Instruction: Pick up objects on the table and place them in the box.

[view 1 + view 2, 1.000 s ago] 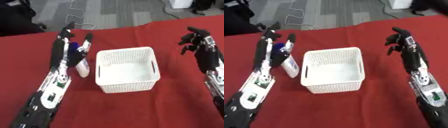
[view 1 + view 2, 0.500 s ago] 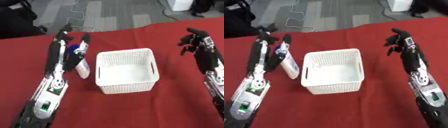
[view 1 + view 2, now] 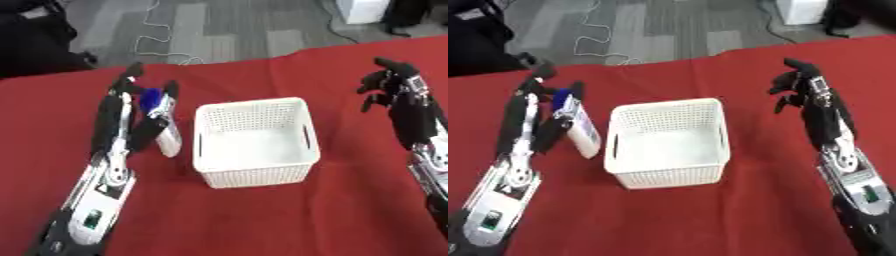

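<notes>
Red cloth covers the counter (image 3: 262, 220), a soft matte ground. On it stands the box (image 3: 254, 141), a white perforated plastic basket, rigid and empty, set centrally within reach of both arms. Just left of it leans a white bottle (image 3: 166, 135) with a blue cap. The left hand (image 3: 131, 107) has its fingers beside the bottle, seemingly closing round it, though contact is unclear. The right hand (image 3: 800, 86) hovers, fingers loosely curled, holding nothing.

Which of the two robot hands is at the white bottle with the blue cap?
The left robot hand: its fingers flank the bottle beside the basket. The right robot hand hovers apart, holding nothing.
</notes>
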### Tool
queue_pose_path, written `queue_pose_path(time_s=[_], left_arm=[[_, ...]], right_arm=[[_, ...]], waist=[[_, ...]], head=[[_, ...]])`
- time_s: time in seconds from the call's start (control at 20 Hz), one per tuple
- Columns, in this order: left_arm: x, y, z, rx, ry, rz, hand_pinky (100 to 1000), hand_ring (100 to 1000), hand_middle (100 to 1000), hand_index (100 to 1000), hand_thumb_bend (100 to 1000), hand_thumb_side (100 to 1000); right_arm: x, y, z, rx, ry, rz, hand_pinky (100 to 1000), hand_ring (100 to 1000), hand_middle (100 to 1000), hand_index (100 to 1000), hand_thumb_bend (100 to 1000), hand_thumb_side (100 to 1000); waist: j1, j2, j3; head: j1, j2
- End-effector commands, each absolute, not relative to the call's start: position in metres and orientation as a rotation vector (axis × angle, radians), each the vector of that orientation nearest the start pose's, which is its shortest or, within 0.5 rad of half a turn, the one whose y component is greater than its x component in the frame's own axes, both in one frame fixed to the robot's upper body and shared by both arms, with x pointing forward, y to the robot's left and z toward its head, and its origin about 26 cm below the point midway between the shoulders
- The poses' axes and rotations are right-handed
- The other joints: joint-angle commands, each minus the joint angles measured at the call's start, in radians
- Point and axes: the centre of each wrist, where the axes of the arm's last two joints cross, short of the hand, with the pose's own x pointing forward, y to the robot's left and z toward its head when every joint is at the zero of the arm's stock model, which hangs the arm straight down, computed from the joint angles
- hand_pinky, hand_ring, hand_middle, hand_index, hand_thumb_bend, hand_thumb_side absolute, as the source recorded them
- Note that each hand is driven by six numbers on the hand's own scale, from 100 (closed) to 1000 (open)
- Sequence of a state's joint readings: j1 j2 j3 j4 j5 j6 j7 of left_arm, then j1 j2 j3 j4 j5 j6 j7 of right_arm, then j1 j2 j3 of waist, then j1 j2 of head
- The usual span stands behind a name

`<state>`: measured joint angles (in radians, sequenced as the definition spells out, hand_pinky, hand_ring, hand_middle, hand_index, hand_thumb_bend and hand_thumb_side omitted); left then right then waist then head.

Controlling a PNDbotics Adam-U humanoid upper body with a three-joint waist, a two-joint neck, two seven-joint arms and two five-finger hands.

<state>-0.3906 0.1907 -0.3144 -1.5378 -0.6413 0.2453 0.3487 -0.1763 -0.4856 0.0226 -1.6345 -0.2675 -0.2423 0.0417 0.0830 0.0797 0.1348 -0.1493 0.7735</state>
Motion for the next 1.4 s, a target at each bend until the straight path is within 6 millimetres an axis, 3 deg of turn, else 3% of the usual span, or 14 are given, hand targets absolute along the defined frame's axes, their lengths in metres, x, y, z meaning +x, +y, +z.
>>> queue_pose_path(time_s=[0.05,0.5,1.4], left_arm=[[0.352,0.169,0.084,0.836,-1.803,-0.578,727,748,837,996,307,1000],[0.356,0.170,0.067,0.825,-1.728,-0.605,729,749,837,1000,289,1000],[0.362,0.175,0.051,0.818,-1.676,-0.629,734,752,835,998,261,1000]], right_arm=[[0.318,-0.339,0.104,-0.070,-2.035,0.330,366,595,598,882,194,1000],[0.318,-0.339,0.103,-0.063,-2.029,0.328,366,595,597,883,195,1000],[0.319,-0.340,0.102,-0.060,-2.026,0.324,365,595,597,884,195,1000]], waist=[[-0.007,-0.013,0.002],[-0.009,-0.014,0.002],[-0.007,-0.013,-0.005]], head=[[-0.002,-0.003],[0.001,-0.003],[0.010,-0.003]])
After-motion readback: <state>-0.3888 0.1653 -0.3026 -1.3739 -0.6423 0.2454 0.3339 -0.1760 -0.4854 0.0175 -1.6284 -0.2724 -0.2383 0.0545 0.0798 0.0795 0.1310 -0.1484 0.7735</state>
